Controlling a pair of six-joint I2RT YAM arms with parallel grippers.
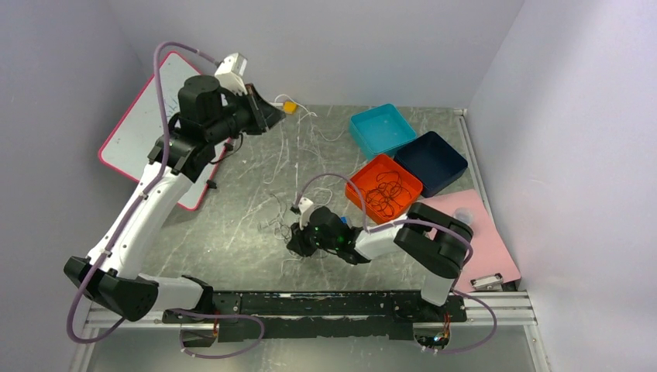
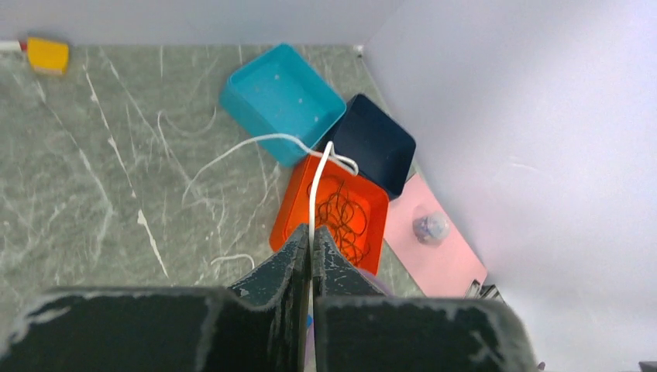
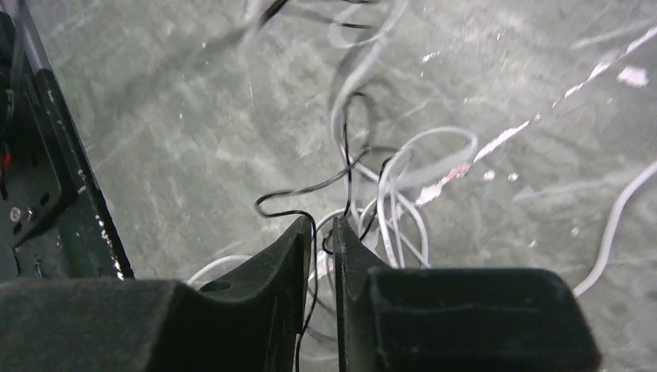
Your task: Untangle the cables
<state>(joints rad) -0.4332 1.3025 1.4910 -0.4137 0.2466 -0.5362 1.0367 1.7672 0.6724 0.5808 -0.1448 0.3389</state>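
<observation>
**Near:** the right gripper [image 3: 321, 232], low on the grey marbled table [image 1: 232, 232], was still open a narrow slit around a thin black wire [image 3: 346, 147]. The tangle of whitish-grey and black cables [image 3: 391, 198] lay on the table just beyond its fingertips, from 12 to 1 o'clock.

**Far:** at about 11 o'clock in the top view, the raised left gripper [image 2: 312, 242] was pinched on a white cable [image 2: 311, 194] running ahead at 12 o'clock.

The right arm was nearer the knot. A parting pull would probably follow the line between the grippers.
</observation>
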